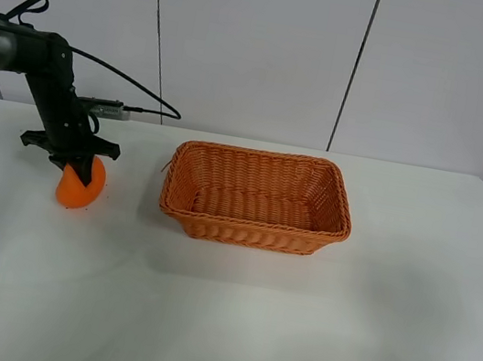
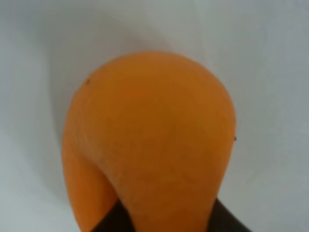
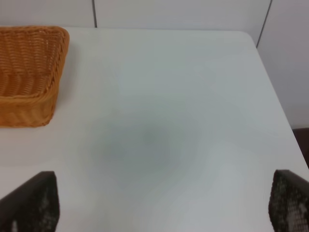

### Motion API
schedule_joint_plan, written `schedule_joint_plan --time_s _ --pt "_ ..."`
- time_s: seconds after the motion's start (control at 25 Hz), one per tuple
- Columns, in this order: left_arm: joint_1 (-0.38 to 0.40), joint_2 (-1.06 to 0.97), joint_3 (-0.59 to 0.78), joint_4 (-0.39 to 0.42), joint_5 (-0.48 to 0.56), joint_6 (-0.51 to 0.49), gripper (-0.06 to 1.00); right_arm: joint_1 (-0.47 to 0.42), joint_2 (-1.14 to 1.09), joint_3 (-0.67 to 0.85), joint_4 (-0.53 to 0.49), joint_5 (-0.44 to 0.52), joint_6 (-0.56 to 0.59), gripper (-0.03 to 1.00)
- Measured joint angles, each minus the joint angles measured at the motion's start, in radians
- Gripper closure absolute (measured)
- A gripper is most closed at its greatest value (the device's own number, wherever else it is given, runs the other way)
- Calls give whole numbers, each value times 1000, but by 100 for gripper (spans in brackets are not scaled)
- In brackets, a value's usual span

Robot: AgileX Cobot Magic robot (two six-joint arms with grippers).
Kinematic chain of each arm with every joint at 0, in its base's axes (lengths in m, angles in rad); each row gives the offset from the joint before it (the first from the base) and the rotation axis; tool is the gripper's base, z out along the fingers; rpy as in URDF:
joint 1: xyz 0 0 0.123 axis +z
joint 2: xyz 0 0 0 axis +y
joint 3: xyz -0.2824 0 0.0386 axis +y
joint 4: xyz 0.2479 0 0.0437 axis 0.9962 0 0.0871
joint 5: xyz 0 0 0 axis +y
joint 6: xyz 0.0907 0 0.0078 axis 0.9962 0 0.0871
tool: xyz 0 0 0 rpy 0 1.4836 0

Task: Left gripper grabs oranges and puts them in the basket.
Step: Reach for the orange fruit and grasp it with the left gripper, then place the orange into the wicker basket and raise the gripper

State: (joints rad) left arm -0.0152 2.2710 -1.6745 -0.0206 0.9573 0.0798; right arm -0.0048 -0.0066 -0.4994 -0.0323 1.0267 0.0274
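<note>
Pincer work falls to the left gripper (image 1: 84, 169), a black 2-fingered claw on a black arm, tipped down over the bright orange citrus fruit (image 1: 79, 189) with 1 finger crossing the fruit's upper face. In the left wrist view the citrus fruit (image 2: 149, 145) fills the frame, its near end narrowing between 2 dark finger bases. I judge the claw clenched on it, not merely straddling it. The top-down hold suits a straight lift over a rim.

The fruit sits low on the white tabletop (image 1: 291, 328), resting there or barely raised, on the left side and near the rectangular orange-brown wicker basket (image 1: 251, 234) but apart from it. The basket stands open side up and empty, so the placing is not yet done.

The right gripper (image 3: 159, 205) is released, its 2 dark fingertips spread wide over bare table beside the basket's end wall (image 3: 43, 104), probably parked clear of the left arm's path.
</note>
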Motion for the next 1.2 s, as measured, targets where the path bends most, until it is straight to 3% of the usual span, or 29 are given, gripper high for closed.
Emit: schedule_joint_plan --time_s 0.2,0.56,0.84,1.0,1.2 --pt "0 -2 -32 45 64 -55 72 0 0 0 0 0 0 27" --pt "0 -123 -172 47 229 -99 72 0 0 0 0 0 0 27" --pt "-4 -210 -279 36 231 -115 72 0 0 0 0 0 0 27" --pt "-52 -216 -283 34 231 -122 72 0 0 0 0 0 0 27" --pt "-177 -216 -283 29 231 -122 72 0 0 0 0 0 0 27"
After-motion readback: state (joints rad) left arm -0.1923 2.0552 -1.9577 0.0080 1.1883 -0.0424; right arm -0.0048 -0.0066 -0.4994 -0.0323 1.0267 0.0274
